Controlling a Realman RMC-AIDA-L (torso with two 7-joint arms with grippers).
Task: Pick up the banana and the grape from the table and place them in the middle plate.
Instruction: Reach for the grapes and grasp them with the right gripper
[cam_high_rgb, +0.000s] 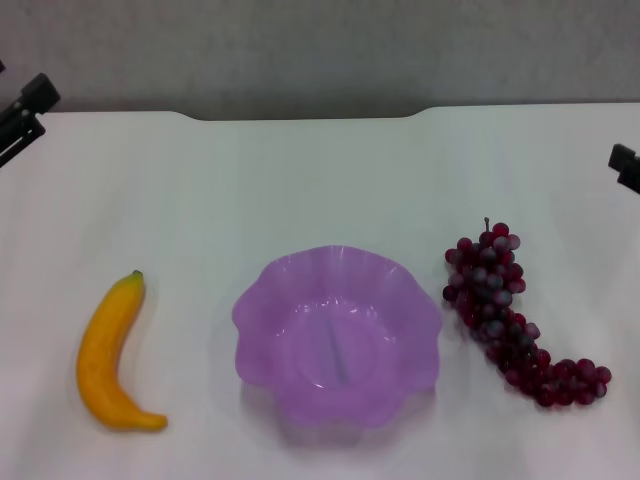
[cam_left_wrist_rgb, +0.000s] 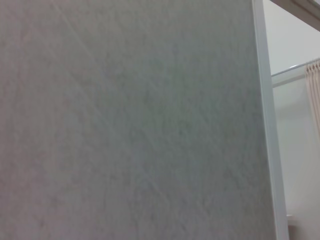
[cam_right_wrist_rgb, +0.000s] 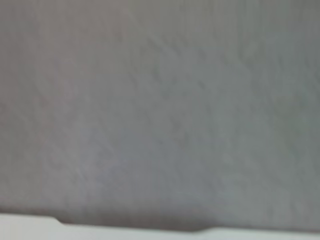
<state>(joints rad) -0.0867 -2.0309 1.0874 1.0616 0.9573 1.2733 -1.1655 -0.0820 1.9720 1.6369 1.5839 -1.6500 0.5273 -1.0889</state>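
A grey textured wall panel (cam_high_rgb: 320, 50) is running across the top of the head view behind the surface's far edge. In the left wrist view, a white frame strip (cam_left_wrist_rgb: 267, 125) is edging the panel at right

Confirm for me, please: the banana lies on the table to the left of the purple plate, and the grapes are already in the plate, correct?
Not quite. In the head view the grapes lie on the table to the right of the purple plate, not in it. The banana is indeed on its left.

Yellow banana (cam_high_rgb: 108, 356) flat on white table (cam_high_rgb: 300, 180), left of empty purple scalloped middle plate (cam_high_rgb: 262, 300); dark red grape (cam_high_rgb: 510, 318) bunch right.
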